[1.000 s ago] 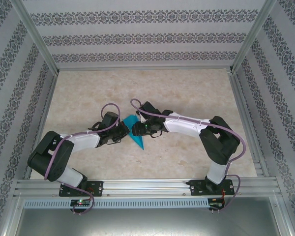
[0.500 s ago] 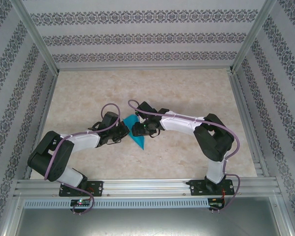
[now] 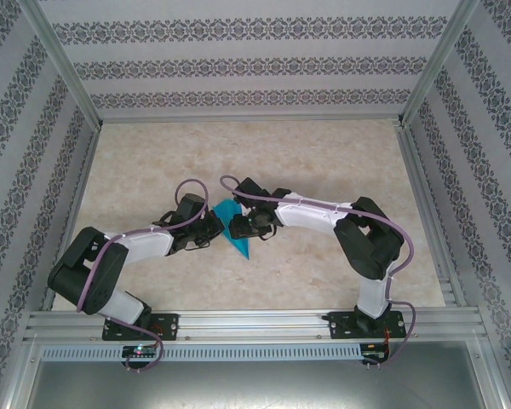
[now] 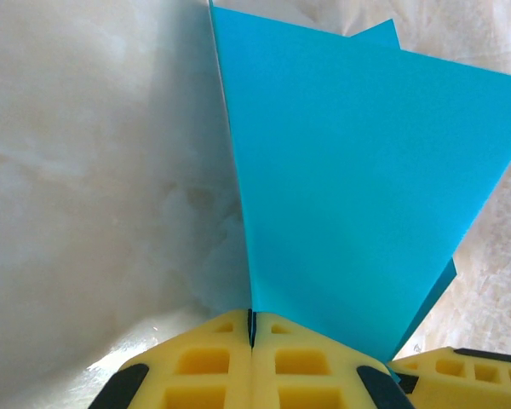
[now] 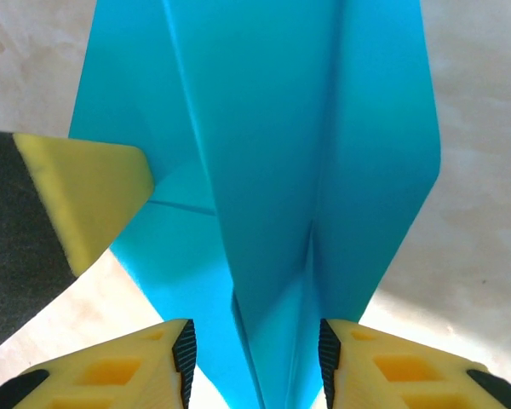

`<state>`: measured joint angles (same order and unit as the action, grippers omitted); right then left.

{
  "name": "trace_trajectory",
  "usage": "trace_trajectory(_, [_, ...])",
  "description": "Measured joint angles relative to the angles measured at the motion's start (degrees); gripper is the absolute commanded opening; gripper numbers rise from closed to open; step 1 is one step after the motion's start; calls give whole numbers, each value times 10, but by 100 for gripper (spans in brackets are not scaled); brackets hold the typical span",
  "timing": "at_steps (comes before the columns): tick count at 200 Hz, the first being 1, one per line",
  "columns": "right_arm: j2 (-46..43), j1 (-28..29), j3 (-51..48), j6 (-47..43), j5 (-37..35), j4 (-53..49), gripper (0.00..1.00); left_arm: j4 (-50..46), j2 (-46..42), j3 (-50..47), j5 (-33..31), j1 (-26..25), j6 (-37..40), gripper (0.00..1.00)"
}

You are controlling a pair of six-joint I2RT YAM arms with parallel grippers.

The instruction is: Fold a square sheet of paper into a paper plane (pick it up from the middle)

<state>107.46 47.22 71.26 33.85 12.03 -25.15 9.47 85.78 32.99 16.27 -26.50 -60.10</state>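
Pinching the paper [image 4: 358, 187] by its edge, the left gripper [image 4: 251, 332] is clamped shut. The right gripper [image 5: 255, 341] straddles the folded ridge, jaws half apart. It should close squarely along the crease, layers aligned, without crumpling.

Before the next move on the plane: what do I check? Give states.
1. Left hand shut on the plane: ok, the paper's edge runs into the closed jaws.
2. Right hand gripping: cannot tell; jaws apart, with the folded keel between them.
3. Hands clear of each other: ok, close but apart in the right wrist view.
4. Paper intact: ok, no tears on the faces shown.
5. Plane lifted off the table: cannot tell.
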Motion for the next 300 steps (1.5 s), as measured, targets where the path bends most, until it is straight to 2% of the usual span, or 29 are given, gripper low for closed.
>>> trace_trajectory(112, [25,7,26,-11,-23,-30,34,0,0,0,0,0,0,5])
trace_trajectory(156, [43,7,45,-11,-30,-40,25,0,0,0,0,0,0,12])
trace_trajectory(191, [45,7,51,-12,-41,-52,11,-11,-2,4,0,0,1,29])
trace_trajectory(210, [44,7,54,-11,-55,-62,8,-41,-18,16,-2,5,6,42])
trace_trajectory(248, [21,7,53,-10,-102,-83,6,-103,-73,45,-28,32,29,72])
trace_trajectory(300, [-8,3,51,10,-158,-101,10,-193,-97,61,-87,41,59,97])
